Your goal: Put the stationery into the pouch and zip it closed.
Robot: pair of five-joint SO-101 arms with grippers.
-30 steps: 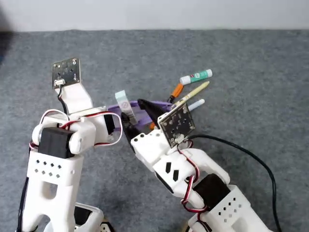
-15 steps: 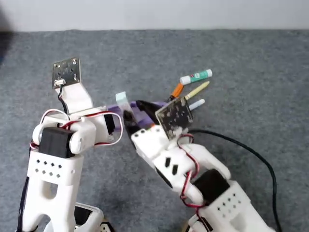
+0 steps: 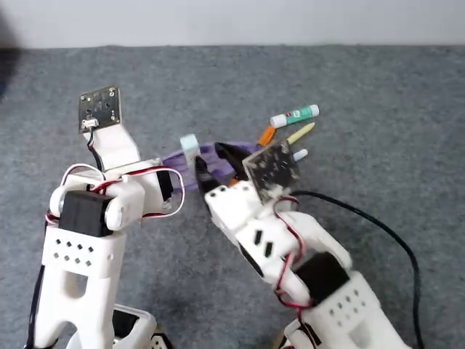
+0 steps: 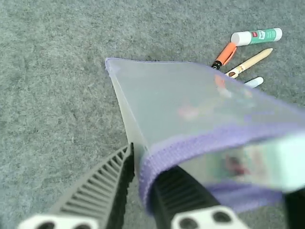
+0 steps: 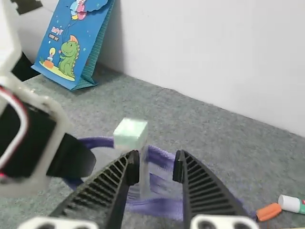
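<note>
Now the left gripper [image 4: 138,162] clamps the 1 pouch [image 4: 190,100]; the right gripper [image 5: 156,157] has its jaws apart. Nearby lie 4 things: glue stick [image 4: 256,36], orange pen [image 4: 225,54], yellow pencil [image 4: 250,62], blue pen [image 4: 254,81].

stationery [image 3: 294,116] on table [image 3: 378,109], just beyond pouch [image 4: 190,100]

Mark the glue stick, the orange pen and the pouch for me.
glue stick [image 4: 257,36], left wrist view, middle of its tube.
orange pen [image 4: 226,53], left wrist view, on the orange barrel.
pouch [image 4: 176,95], left wrist view, on its translucent side wall.
</note>
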